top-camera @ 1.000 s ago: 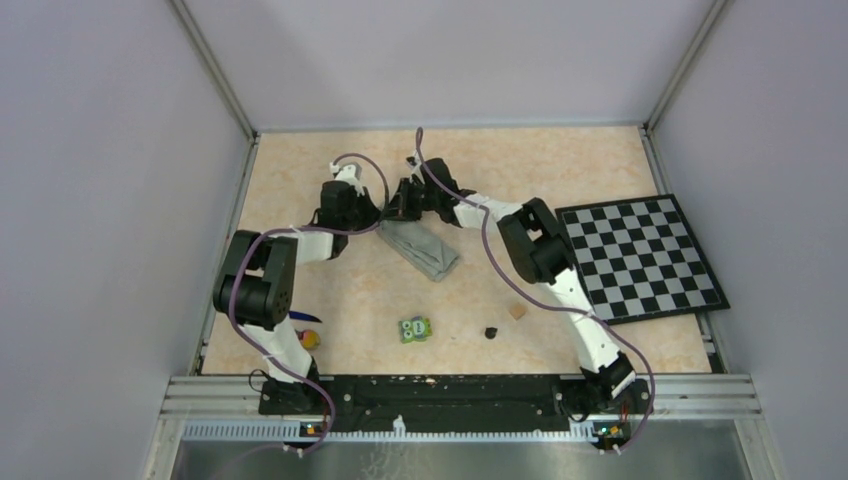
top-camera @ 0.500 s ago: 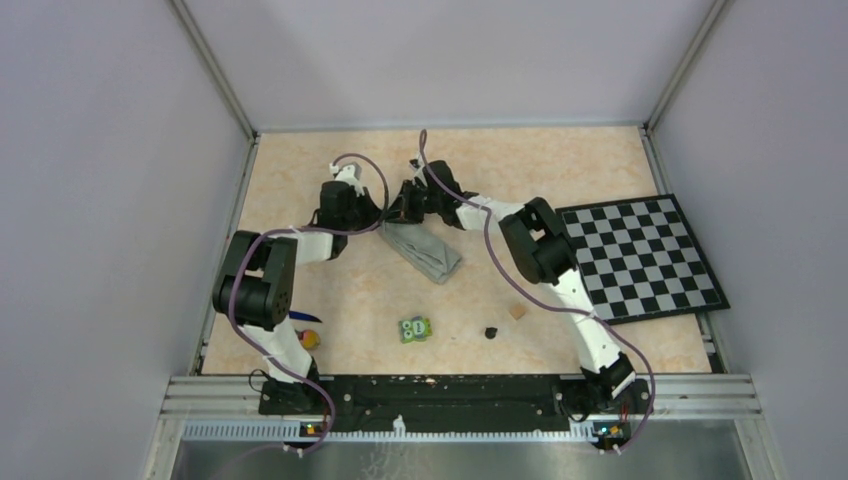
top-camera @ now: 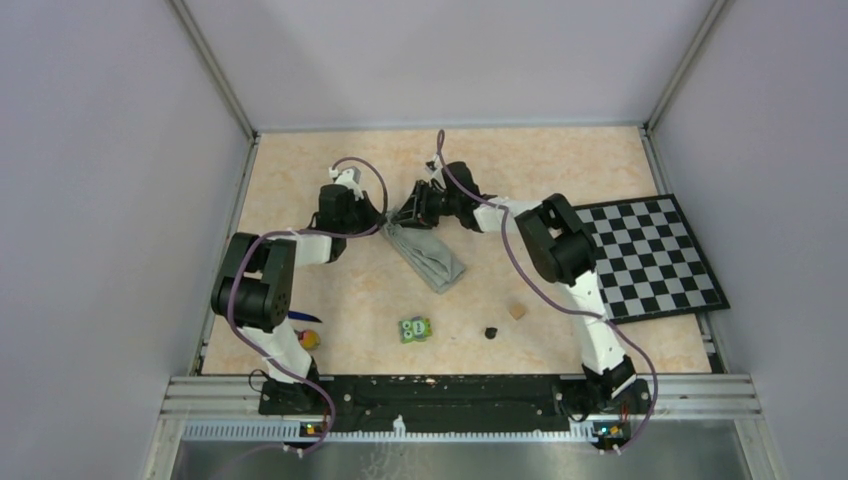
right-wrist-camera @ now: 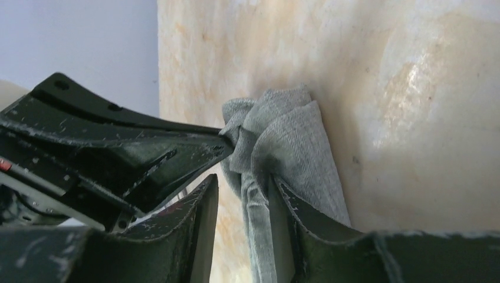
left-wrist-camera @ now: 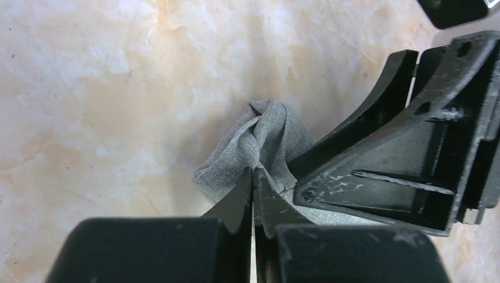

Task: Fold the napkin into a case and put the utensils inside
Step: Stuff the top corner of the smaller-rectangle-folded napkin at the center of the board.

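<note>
Only wrist views show the left hand (left-wrist-camera: 253, 175) clenched on the napkin (left-wrist-camera: 266, 132), right hand (right-wrist-camera: 244, 184) released astride it.

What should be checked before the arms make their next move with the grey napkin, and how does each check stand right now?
1. Left gripper shut on the napkin at its end: ok.
2. Right gripper free of the cloth: not ok; its jaws stand apart, but a fold lies between them.
3. Napkin folded into a narrow strip: ok.
4. Strip has an open pocket to take the pieces: cannot tell.
5. Blue utensil and yellow-headed utensil in view, both outside the napkin: ok.
6. Green owl block apart from the napkin: ok.
</note>
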Tool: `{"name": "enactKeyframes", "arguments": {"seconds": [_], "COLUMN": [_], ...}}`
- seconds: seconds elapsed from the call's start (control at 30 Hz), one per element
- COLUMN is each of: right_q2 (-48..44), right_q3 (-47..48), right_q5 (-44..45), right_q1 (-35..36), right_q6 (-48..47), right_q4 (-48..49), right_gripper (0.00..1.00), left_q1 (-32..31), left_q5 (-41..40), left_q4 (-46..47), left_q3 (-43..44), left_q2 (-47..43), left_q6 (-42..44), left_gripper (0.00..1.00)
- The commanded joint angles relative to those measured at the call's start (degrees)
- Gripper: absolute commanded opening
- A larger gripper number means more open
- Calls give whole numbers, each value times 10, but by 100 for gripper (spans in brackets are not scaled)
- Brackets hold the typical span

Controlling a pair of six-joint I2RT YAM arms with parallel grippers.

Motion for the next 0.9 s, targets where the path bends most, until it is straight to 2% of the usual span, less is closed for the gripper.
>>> {"name": "enactKeyframes", "arguments": {"seconds": [0.0,0.07,0.27,0.4,0.5,0.67,0.77,0.87], "right_q2": [-52,-54,-16,13,40,96,119,74], "right_q3": [-22,-31,-9,32,70,141,183,94], "right_q5": [-19,-14,-31,-34,-31,-10,18,11], "right_q1": [-6,-6,-6,6,20,42,46,25], "right_q6": [-47,-52,-46,-39,-25,18,-2,18], "right_q4": [2,3,19,11,5,0,-77,-8], "right_gripper": [37,37,20,8,4,4,11,20], "left_q1": [-1,-1,-1,-1,-1,-3,-3,0], "left_q5": [14,17,17,28,36,64,64,57], "left_q4": [7,6,7,12,18,16,-14,-36], "left_q3": [-2,-2,-5,-5,-5,8,20,17], "left_q2": [6,5,-2,-3,-5,6,20,11], "left_q6": [-1,1,5,6,6,-5,-36,-42], "left_gripper": [0,0,0,0,0,0,0,0]}}
